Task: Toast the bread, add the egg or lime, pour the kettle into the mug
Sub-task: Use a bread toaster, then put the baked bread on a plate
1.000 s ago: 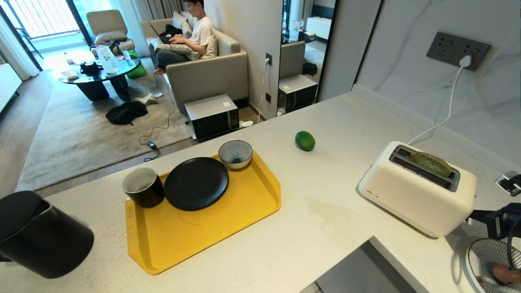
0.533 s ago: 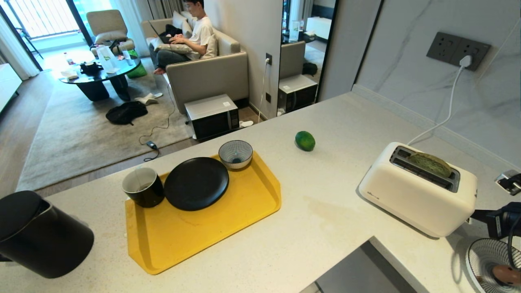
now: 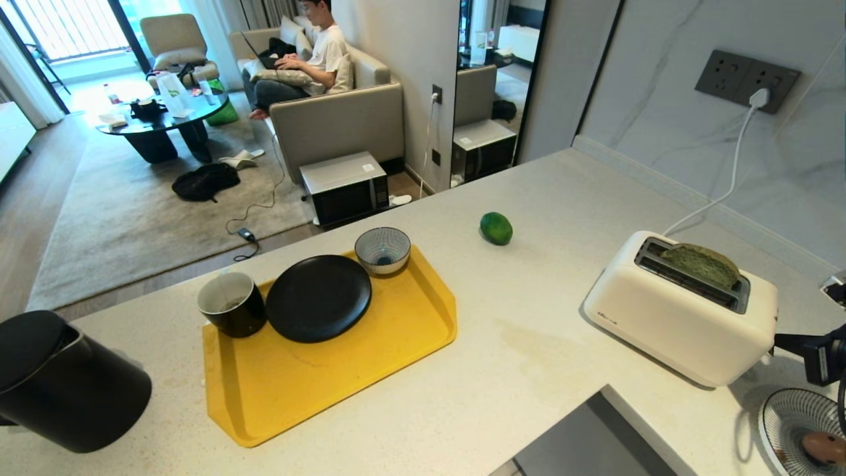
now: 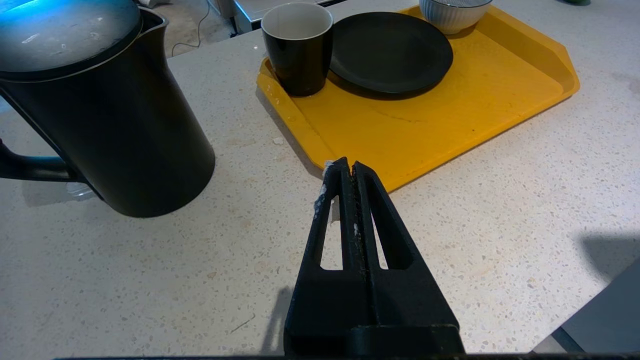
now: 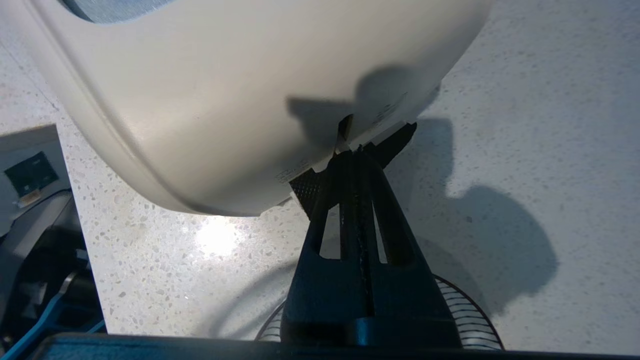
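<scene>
The thick slice of pale green bread with an olive crust [image 3: 702,264] is seated in one slot of the white rounded plastic toaster [image 3: 674,311], its top edge standing proud, so it is judged to be coming back up. At the toaster's end nearest the robot, the right gripper [image 5: 356,150] is held with its fingers pressed together, the tips touching the dark lever at the foot of that end wall. For the lever to be worked well, the tips should be kept squarely on it and raised straight up, so that the toaster is not shoved across the pale speckled stone surface [image 3: 529,344]. Well away from the toaster, the left gripper [image 4: 349,167] is parked, pressed together on nothing, near the matte black cylindrical kettle [image 4: 105,115].
</scene>
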Controlling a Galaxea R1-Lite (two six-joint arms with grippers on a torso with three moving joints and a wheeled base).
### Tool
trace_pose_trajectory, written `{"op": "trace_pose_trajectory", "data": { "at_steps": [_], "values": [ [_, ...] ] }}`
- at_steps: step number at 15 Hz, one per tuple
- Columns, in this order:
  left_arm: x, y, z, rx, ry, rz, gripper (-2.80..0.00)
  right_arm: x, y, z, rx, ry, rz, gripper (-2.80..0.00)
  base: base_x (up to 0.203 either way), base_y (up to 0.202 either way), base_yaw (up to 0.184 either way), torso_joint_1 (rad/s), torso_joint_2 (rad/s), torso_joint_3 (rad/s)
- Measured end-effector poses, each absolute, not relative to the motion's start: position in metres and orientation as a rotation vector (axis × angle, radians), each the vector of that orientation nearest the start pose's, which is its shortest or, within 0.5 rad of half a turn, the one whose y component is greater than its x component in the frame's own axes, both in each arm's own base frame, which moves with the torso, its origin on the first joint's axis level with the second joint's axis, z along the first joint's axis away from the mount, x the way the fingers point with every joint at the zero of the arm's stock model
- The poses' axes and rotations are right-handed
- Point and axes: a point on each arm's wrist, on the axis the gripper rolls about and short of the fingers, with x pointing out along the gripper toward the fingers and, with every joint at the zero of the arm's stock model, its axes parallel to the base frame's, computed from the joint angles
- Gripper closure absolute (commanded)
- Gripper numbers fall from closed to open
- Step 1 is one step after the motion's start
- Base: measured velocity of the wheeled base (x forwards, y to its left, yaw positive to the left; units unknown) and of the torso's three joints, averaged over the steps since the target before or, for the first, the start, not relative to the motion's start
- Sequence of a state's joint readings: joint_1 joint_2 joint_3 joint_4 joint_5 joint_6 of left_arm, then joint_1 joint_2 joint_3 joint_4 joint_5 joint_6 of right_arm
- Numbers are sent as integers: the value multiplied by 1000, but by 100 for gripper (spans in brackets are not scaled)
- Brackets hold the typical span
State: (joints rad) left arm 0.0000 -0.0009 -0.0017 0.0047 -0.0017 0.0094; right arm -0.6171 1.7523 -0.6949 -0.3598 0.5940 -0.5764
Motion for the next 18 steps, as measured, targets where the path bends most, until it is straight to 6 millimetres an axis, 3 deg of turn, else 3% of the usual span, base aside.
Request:
{"op": "trace_pose_trajectory", "data": {
  "at_steps": [11,12,13,18],
  "values": [
    [-23,0,75,9,3,-2,0,187,-127,173,-278,382,62,0,0,0,0,0,0,0],
    [-23,0,75,9,2,-2,0,183,-124,179,-294,361,56,-166,0,0,0,0,0,0],
    [-23,0,75,9,2,-2,0,179,-120,184,-311,342,51,-280,0,0,0,0,0,0],
    [-23,0,75,9,2,-2,0,170,-99,193,-402,277,21,-280,0,0,0,0,0,0]
  ]
}}
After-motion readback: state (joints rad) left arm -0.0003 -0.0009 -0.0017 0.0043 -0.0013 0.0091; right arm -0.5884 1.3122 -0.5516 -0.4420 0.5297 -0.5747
